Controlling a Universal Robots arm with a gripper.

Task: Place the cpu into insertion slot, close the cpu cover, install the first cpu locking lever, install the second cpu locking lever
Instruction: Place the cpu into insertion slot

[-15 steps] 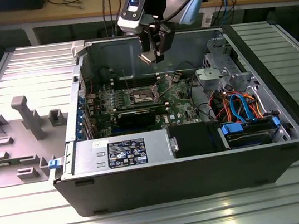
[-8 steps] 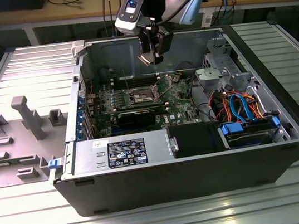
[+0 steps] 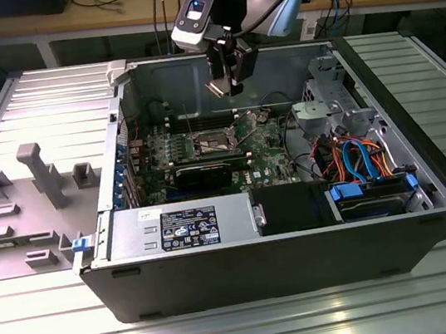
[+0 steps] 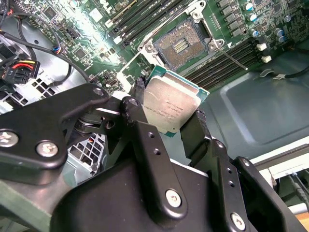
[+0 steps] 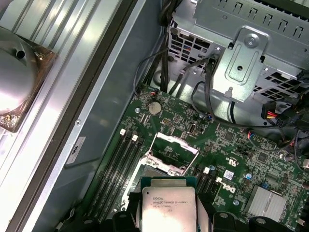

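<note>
In the exterior view the end effector [image 3: 227, 82] hangs inside the open computer case [image 3: 305, 264], clamped on the cpu [image 3: 215, 89]. The chip is in the air, with the insertion slot [image 3: 214, 143] below the tips and well apart from them. The end effector points almost straight down.

In the second wrist view the fingers [image 4: 194, 130] pinch the chip by two opposite edges. The slot's dark pin field lies uncovered beyond the tips. So narrow a grip could let the chip slip or twist, and a skewed landing would likely bend pins.

In the first wrist view the cpu cover [image 5: 176, 143] stands raised just ahead of the held chip. A descent drifting that way could catch a corner on the frame. A wrongly turned chip would not seat.
</note>
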